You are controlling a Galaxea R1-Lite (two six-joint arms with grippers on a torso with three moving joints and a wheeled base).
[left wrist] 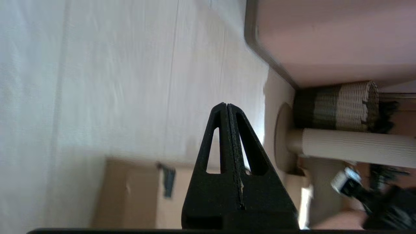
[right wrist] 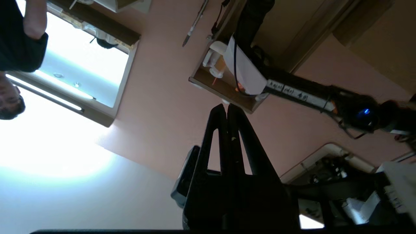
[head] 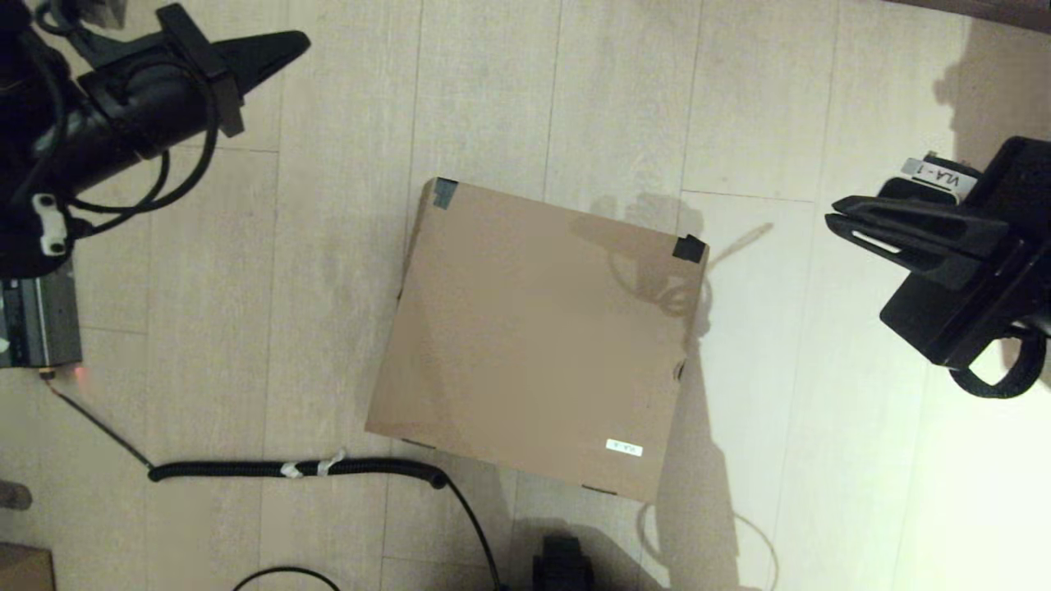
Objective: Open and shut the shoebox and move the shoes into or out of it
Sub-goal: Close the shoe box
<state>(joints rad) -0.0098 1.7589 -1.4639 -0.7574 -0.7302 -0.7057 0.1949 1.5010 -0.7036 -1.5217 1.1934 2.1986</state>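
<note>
The brown cardboard shoebox (head: 538,336) lies on the floor in the middle of the head view with its lid down flat. Dark tape patches mark its two far corners and a small white label sits near its front right. No shoes show in any view. My left gripper (head: 302,39) hangs at the far left, well away from the box, fingers pressed together and holding nothing. The left wrist view catches a corner of the shoebox (left wrist: 130,195) behind that gripper (left wrist: 226,104). My right gripper (head: 831,215) is out to the right, shut and empty, pointing toward the box; its wrist view shows the gripper (right wrist: 226,106) against wall and ceiling.
A black coiled cable (head: 296,469) runs along the floor in front of the box's left corner. A grey device (head: 37,324) stands at the left edge. A wicker basket and a scratching post (left wrist: 341,136) stand by the wall beyond the box.
</note>
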